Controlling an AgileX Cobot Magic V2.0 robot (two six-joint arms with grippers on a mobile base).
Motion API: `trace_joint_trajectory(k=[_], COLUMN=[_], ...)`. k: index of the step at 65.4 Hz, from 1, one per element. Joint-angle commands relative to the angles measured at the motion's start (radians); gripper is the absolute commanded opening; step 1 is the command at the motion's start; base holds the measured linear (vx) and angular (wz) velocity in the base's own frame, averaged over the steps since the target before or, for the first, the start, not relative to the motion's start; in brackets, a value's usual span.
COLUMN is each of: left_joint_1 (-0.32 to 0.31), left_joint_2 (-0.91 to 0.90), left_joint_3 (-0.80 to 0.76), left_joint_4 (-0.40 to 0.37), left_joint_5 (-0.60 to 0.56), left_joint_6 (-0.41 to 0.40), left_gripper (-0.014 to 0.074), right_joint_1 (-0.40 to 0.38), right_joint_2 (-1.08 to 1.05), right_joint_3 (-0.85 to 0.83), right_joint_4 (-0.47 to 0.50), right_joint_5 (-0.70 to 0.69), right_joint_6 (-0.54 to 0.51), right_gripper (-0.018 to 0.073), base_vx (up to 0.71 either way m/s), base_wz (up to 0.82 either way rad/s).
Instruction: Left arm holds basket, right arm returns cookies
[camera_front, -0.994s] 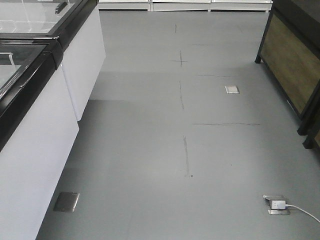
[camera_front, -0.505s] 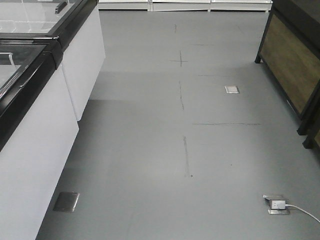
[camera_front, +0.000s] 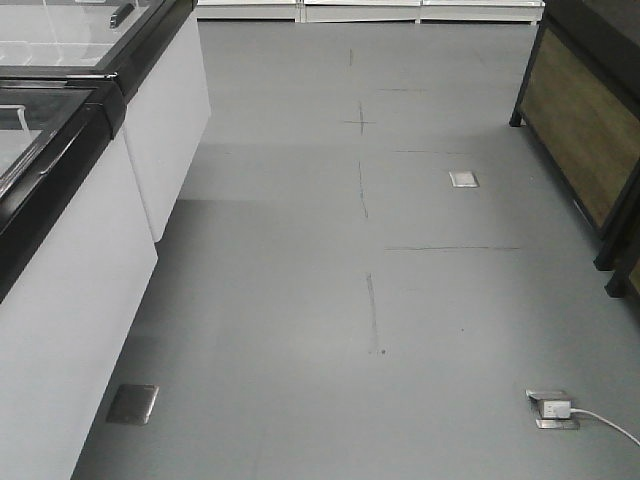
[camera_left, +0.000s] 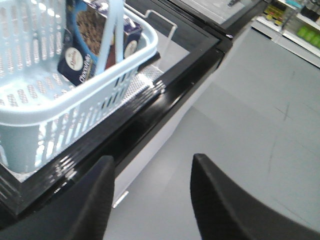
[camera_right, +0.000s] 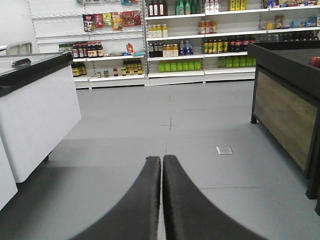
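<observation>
**On the freezer top, the basket waits unheld**

On the freezer (camera_left: 165, 95), whose black rim runs beside the aisle floor (camera_front: 400, 300), the basket (camera_left: 65, 112) sits on the lid near a corner, and no gripper touches it. Inside the basket, above the freezer lid, the cookies (camera_left: 82, 47) carton leans behind the loop handle. Below the freezer's rim, out over the floor, the left gripper (camera_left: 150, 167) hangs with its jaws spread wide and nothing between them. Away from the freezer, the right gripper (camera_right: 162, 161) points down the aisle, its fingers pressed together on nothing.

By these views, the task stands at its opening step: the basket is not yet held. The next move calls for the left gripper to rise to the freezer top and close on the basket's rim or handle. Only then should the right gripper part its fingers and turn towards the carton.

Against the front views of a second and half a second earlier, nothing beside the freezer differs. The socket plate (camera_front: 133, 403) and the white cable (camera_front: 605, 420) lie the same, so the base appears parked.
</observation>
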Motion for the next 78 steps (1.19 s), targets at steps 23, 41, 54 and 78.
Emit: trace_joint_trajectory(k=[23, 41, 54, 78], left_joint_1=[0.207, 0.471, 0.726, 0.985], left_joint_2=[0.195, 0.361, 0.448, 0.548], left_joint_3=[-0.310, -0.474, -0.513, -0.513], left_joint_4=[-0.069, -0.453, -0.746, -1.274], left_joint_5=[0.076, 0.105, 0.153, 0.110], left_joint_6=[0.054, 0.411, 0.523, 0.909], left_gripper=[0.0346, 0.0344, 0.0344, 0.0273], right_joint_1=[-0.002, -0.002, -0.002, -0.002], right_joint_2=[-0.010, -0.010, -0.010, -0.010], right_joint_3=[-0.001, -0.001, -0.001, -0.001], right_joint_4=[-0.010, -0.010, -0.010, -0.010], right_joint_5=[-0.077, -0.077, -0.077, -0.077], right_joint_6=[-0.002, -0.002, -0.002, -0.002], right_gripper=[-0.0009, -0.0009, -0.0009, -0.0009], base_vx=[0.00, 0.00, 0.00, 0.00], base_wz=[0.00, 0.00, 0.00, 0.00])
